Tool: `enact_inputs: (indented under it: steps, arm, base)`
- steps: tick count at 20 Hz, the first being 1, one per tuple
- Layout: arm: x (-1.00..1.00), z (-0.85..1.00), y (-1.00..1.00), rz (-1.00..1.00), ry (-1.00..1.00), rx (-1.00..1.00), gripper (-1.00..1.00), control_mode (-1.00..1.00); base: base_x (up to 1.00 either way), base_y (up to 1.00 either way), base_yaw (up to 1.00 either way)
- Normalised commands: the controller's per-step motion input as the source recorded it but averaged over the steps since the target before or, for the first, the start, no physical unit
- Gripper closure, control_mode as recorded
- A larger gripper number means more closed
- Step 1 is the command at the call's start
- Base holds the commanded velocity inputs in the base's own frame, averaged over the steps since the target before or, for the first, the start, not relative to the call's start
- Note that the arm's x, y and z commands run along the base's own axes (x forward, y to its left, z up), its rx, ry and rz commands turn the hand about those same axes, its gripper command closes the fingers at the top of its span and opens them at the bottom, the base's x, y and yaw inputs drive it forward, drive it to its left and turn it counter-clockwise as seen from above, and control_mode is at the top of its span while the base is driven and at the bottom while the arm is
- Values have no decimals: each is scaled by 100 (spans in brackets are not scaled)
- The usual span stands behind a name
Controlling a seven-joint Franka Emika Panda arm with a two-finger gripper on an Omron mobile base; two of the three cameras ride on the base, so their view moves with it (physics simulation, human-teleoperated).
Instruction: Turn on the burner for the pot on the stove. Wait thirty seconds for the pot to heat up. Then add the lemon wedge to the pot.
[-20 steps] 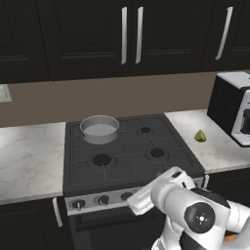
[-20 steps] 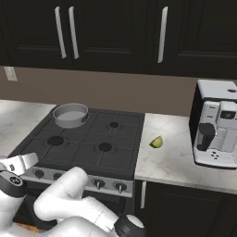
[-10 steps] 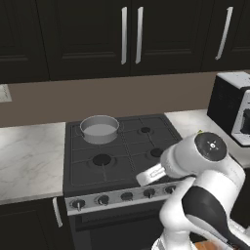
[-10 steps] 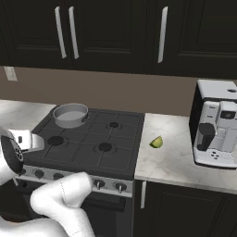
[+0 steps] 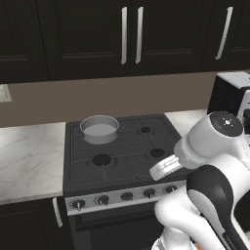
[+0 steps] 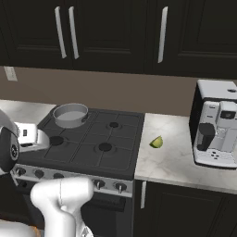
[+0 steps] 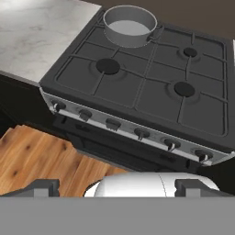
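Arm swung; pot (image 7: 129,25) beyond open jaws.

No legible text, label, brand, number or sign in any view. The stove (image 5: 122,156) front strip and its knobs (image 7: 141,133) carry no readable markings. The coffee machine (image 6: 216,124) shows no readable brand or lettering. Cabinet doors (image 6: 111,32) plain. Wall outlet plate (image 6: 8,73) blank at this resolution.
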Motion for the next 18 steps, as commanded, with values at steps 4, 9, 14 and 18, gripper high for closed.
enact_inputs:
  steps: [4, 9, 14, 18]
  arm:
    - [0, 0, -8, 0, 0, 0, -100, -100]
    - [0, 0, -66, 5, 0, 0, -100, -100]
    - [0, 0, -15, 2, 0, 0, -100, -100]
    - [0, 0, 0, 0, 0, 0, -100, -100]
  base:
    - [0, 0, 0]
    - [0, 0, 0]
    - [0, 0, 0]
    - [0, 0, 0]
